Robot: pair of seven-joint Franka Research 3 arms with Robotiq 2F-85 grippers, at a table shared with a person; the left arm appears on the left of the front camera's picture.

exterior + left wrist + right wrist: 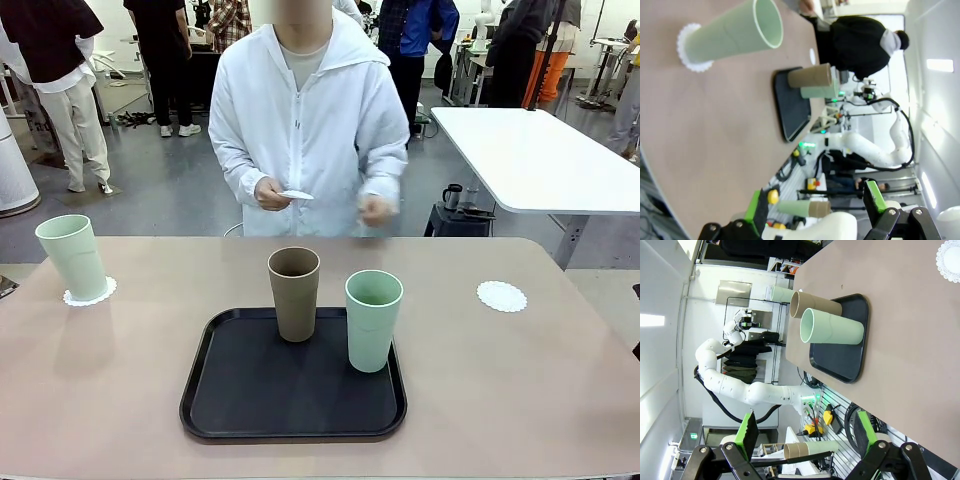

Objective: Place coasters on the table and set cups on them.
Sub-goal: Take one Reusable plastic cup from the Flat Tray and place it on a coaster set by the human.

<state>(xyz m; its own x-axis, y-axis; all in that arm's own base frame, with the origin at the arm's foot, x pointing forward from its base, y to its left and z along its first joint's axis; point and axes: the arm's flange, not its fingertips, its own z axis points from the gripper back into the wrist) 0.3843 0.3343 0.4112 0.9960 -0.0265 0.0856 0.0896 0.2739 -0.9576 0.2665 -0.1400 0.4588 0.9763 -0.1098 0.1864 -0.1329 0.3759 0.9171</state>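
Observation:
One mint green cup stands on a lacy white coaster at the table's left end. A brown cup and a second mint cup stand upright on the black tray. A bare coaster lies on the right of the table. The person's hand holds another coaster above the far edge. My left gripper is open and empty, off the table's left end. My right gripper is open and empty, off the right end.
The black tray sits near the table's front middle. A person in a white jacket stands at the far side. A white table stands behind on the right, with a small dark mug beside it.

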